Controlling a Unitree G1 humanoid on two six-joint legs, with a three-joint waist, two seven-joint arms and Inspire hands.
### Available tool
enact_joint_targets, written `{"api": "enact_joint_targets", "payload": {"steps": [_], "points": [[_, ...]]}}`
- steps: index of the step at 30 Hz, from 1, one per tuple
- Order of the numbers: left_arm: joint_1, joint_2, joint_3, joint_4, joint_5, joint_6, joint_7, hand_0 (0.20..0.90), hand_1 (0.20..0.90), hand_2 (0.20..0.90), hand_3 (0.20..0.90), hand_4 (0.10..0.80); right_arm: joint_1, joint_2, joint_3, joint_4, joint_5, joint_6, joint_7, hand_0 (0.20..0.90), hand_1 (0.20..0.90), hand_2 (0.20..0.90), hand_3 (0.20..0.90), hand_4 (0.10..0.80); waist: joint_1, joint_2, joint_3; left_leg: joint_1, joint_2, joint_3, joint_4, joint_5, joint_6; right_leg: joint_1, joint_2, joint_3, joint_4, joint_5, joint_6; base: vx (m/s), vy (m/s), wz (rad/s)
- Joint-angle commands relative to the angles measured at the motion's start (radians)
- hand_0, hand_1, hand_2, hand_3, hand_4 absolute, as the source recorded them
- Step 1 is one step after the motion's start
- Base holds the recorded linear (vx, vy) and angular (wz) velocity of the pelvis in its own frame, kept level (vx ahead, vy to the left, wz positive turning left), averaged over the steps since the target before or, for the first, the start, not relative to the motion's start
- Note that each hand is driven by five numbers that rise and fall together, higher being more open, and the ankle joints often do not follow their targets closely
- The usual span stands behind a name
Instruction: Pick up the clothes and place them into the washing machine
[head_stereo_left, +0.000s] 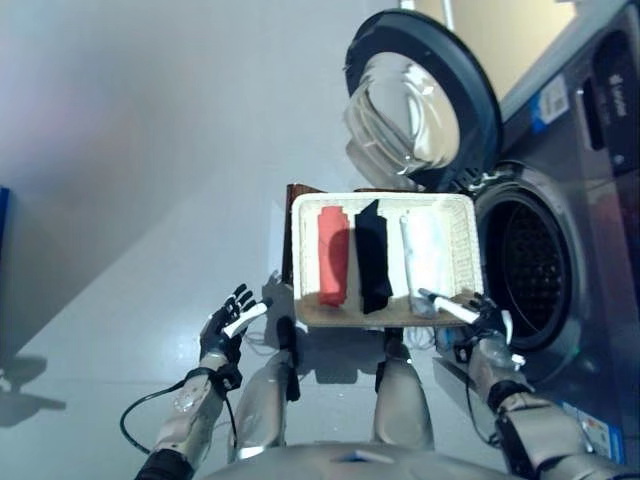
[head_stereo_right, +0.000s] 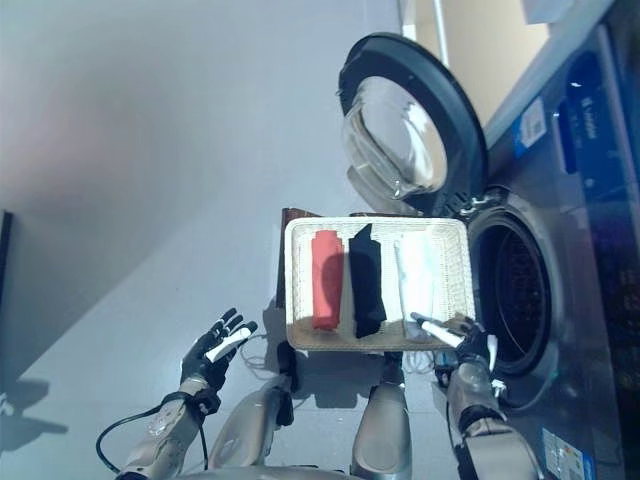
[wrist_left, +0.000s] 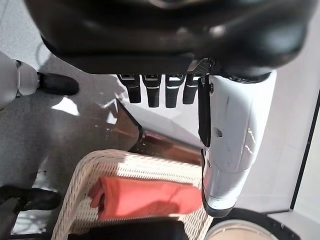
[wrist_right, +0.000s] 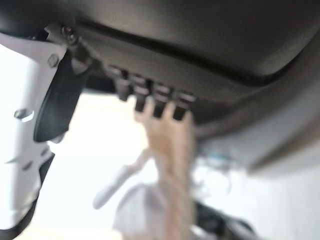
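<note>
At the far left the left hand hangs over bare grey floor, its fingers straight and spread apart, holding nothing, well clear of the basket's left rim. That whole left side is open floor with plenty of room to move. Next comes the white wicker basket, resting on a dark brown stool whose edge shows past the basket's far and left rims. Inside, three folded clothes lie side by side, apart from one another: a red cloth at the left, a black cloth in the middle, and a white cloth at the right, close to the right wall. The right hand sits at the basket's near right corner, its white-covered thumb lying over the rim beside the white cloth; its fingers look straight and parted, clamped on nothing. Beyond the basket's far edge the round washer door stands swung open. At the right, the washing machine shows its open drum mouth, just beside the basket's right rim. Blue and white labels sit on the machine's front, but their print is too small to read.
</note>
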Motion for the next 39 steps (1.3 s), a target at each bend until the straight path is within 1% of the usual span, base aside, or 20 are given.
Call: {"api": "enact_joint_targets", "payload": {"steps": [1,4,10,14,20,24,26,27,29,31,33,34,36,38,39], "points": [[0.021,0.052,-0.030,-0.106,-0.011,-0.073,-0.015,0.900,0.900,0.900,0.900,0.800,-0.065,-0.074,-0.007,0.024,-0.038,-0.023,-0.048,0.900,0.900,0.900,0.900,0.800,0.034,-0.031,-0.019,-0.082,0.049,-0.044,0.066,0.031,-0.070,-0.053,-0.114,0.010,0.077,0.028,0.053,0.014,0.010,0.09],[-0.005,0.045,-0.041,-0.083,-0.014,-0.077,-0.006,0.900,0.900,0.900,0.900,0.800,-0.086,-0.076,0.010,0.022,-0.056,-0.024,-0.055,0.900,0.900,0.900,0.900,0.800,0.039,-0.038,-0.006,-0.100,0.049,-0.055,0.078,0.026,-0.069,-0.061,-0.114,0.003,0.092,0.020,0.055,0.018,-0.013,0.08],[-0.032,0.045,-0.050,-0.070,-0.022,-0.085,0.012,0.900,0.900,0.900,0.900,0.800,-0.113,-0.066,0.031,0.010,-0.076,-0.024,-0.070,0.900,0.900,0.900,0.900,0.800,0.049,-0.046,0.011,-0.147,0.042,-0.079,0.138,0.003,-0.068,-0.067,-0.128,-0.024,0.126,0.003,0.060,0.030,-0.019,0.11],[-0.037,0.050,-0.050,-0.073,-0.021,-0.088,0.015,0.900,0.900,0.900,0.900,0.800,-0.123,-0.058,0.041,0.015,-0.099,-0.021,-0.084,0.900,0.900,0.900,0.900,0.800,0.061,-0.042,0.019,-0.181,0.036,-0.093,0.186,-0.020,-0.067,-0.074,-0.136,-0.036,0.152,-0.009,0.063,0.018,-0.003,0.23],[-0.042,0.068,-0.072,-0.115,-0.015,-0.090,0.016,0.900,0.900,0.900,0.900,0.800,-0.161,-0.076,0.014,0.138,-0.143,0.028,-0.119,0.900,0.900,0.900,0.900,0.800,0.103,-0.015,0.032,-0.264,0.002,-0.117,0.239,-0.036,-0.057,-0.100,-0.166,-0.059,0.172,-0.015,0.066,-0.016,0.026,0.19],[-0.051,0.089,-0.081,-0.159,-0.015,-0.092,0.013,0.900,0.900,0.900,0.900,0.800,-0.163,-0.109,0.011,0.184,-0.200,0.069,-0.132,0.900,0.900,0.900,0.900,0.800,0.128,0.012,0.047,-0.348,-0.023,-0.130,0.300,-0.052,-0.051,-0.174,-0.191,-0.063,0.239,-0.033,0.067,-0.068,0.047,0.24],[-0.046,0.095,-0.082,-0.183,-0.014,-0.092,0.014,0.900,0.900,0.900,0.900,0.800,-0.169,-0.126,0.016,0.203,-0.239,0.091,-0.139,0.900,0.900,0.900,0.900,0.800,0.136,0.026,0.045,-0.387,-0.027,-0.131,0.319,-0.052,-0.051,-0.212,-0.201,-0.061,0.263,-0.039,0.066,-0.062,0.061,0.26],[-0.029,0.101,-0.080,-0.211,-0.018,-0.092,0.012,0.900,0.900,0.900,0.900,0.800,-0.174,-0.145,0.005,0.214,-0.245,0.103,-0.143,0.900,0.900,0.900,0.900,0.800,0.145,0.041,0.042,-0.415,-0.033,-0.134,0.323,-0.048,-0.051,-0.248,-0.206,-0.058,0.283,-0.046,0.064,-0.042,0.046,0.27],[-0.020,0.104,-0.078,-0.218,-0.020,-0.091,0.012,0.900,0.900,0.900,0.900,0.800,-0.174,-0.155,0.000,0.213,-0.243,0.106,-0.142,0.900,0.900,0.900,0.900,0.800,0.149,0.046,0.039,-0.431,-0.036,-0.133,0.327,-0.047,-0.051,-0.268,-0.207,-0.052,0.293,-0.050,0.062,-0.046,0.028,0.19],[-0.007,0.115,-0.069,-0.247,-0.027,-0.094,0.013,0.900,0.900,0.900,0.900,0.800,-0.181,-0.178,-0.006,0.210,-0.241,0.109,-0.141,0.900,0.900,0.900,0.900,0.800,0.156,0.058,0.036,-0.474,-0.041,-0.135,0.337,-0.043,-0.051,-0.326,-0.210,-0.035,0.323,-0.059,0.060,-0.080,0.051,0.16],[-0.004,0.115,-0.069,-0.258,-0.040,-0.095,0.019,0.900,0.900,0.900,0.900,0.800,-0.202,-0.200,-0.002,0.207,-0.241,0.109,-0.142,0.900,0.900,0.900,0.900,0.800,0.158,0.062,0.036,-0.515,-0.042,-0.135,0.358,-0.044,-0.050,-0.384,-0.213,-0.013,0.360,-0.068,0.057,-0.046,0.046,0.06],[-0.006,0.115,-0.071,-0.262,-0.042,-0.095,0.023,0.900,0.900,0.900,0.900,0.800,-0.216,-0.211,0.004,0.213,-0.246,0.113,-0.141,0.900,0.900,0.900,0.900,0.800,0.164,0.068,0.029,-0.525,-0.039,-0.136,0.374,-0.081,-0.055,-0.405,-0.211,0.000,0.391,-0.106,0.064,-0.010,0.037,-0.02],[-0.006,0.117,-0.081,-0.283,-0.041,-0.092,0.028,0.900,0.900,0.900,0.900,0.800,-0.256,-0.240,0.031,0.219,-0.272,0.127,-0.135,0.900,0.900,0.900,0.900,0.800,0.170,0.083,0.029,-0.571,-0.039,-0.136,0.390,-0.072,-0.053,-0.469,-0.218,0.015,0.429,-0.108,0.061,-0.048,0.037,-0.05],[0.003,0.117,-0.085,-0.297,-0.042,-0.088,0.025,0.900,0.900,0.900,0.900,0.800,-0.278,-0.262,0.042,0.229,-0.286,0.134,-0.124,0.900,0.900,0.900,0.900,0.800,0.175,0.093,0.024,-0.599,-0.036,-0.133,0.416,-0.082,-0.056,-0.515,-0.221,0.032,0.472,-0.129,0.059,-0.027,0.017,-0.02],[0.003,0.116,-0.085,-0.297,-0.042,-0.088,0.025,0.900,0.900,0.900,0.900,0.800,-0.279,-0.262,0.043,0.230,-0.286,0.134,-0.123,0.543,0.543,0.543,0.543,0.545,0.176,0.092,0.023,-0.602,-0.036,-0.132,0.418,-0.083,-0.056,-0.518,-0.221,0.033,0.474,-0.129,0.059,0.000,0.000,0.00]]}}
